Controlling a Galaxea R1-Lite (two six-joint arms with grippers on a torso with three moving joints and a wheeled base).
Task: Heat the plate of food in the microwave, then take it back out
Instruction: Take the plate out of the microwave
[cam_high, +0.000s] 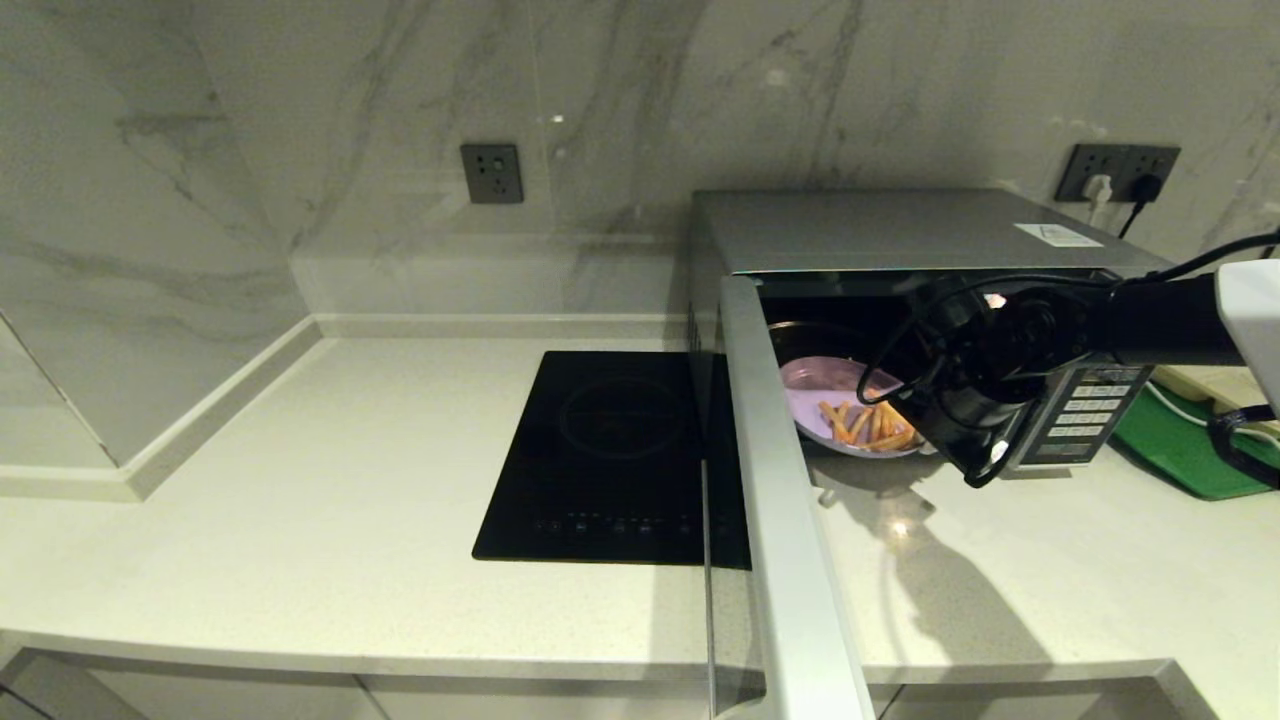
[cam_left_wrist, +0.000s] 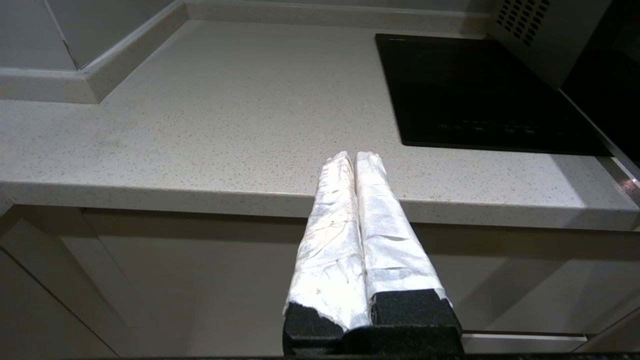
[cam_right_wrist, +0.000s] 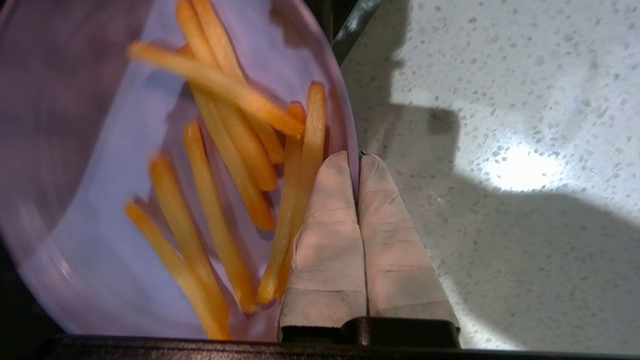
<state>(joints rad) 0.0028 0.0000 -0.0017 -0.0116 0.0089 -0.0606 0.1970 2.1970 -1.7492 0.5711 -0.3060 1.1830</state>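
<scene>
Plate (cam_high: 815, 395) with loose fries looks stiff, light and slippery (it may tilt), so the right gripper (cam_right_wrist: 358, 160) jaws are clenched on its thin rim at the microwave (cam_high: 900, 232) mouth.

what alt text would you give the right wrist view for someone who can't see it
The right gripper pinches the rim of the lilac plate of food, one finger over it and one under. Orange-yellow fries lie across the plate, with speckled pale countertop beyond it.

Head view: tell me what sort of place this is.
Most likely a home kitchen: a speckled countertop with a built-in black cooktop, a microwave standing open with a plate of food at its mouth, and marble-look walls with power sockets.
</scene>
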